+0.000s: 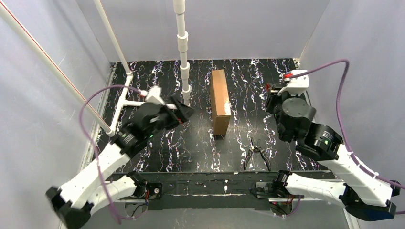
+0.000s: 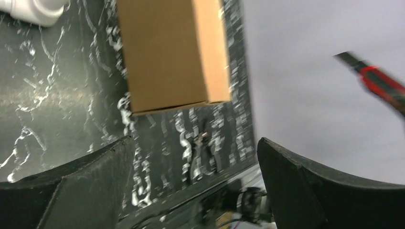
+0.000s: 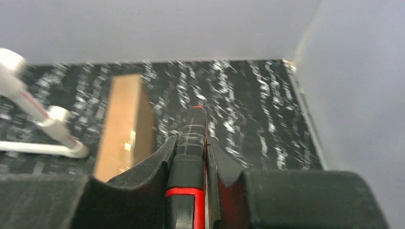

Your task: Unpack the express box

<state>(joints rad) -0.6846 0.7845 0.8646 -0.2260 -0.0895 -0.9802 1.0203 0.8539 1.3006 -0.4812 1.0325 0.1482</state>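
Brown cardboard box (image 1: 220,98) rests at the centre of the black marbled table (image 1: 191,148), long axis pointing away from the arm bases. Beside it, the left tool (image 2: 195,141) hangs with fingers spread wide, holding nothing. On the other side, the right tool (image 3: 191,143) is clamped on a red-and-black knife (image 3: 195,125). Black pliers (image 1: 256,156) lie near the box's front end

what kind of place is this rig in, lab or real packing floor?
Likely a lab test cell: plain grey enclosure walls, a white PVC pipe frame, and a black marbled tabletop holding a cardboard express box and pliers.
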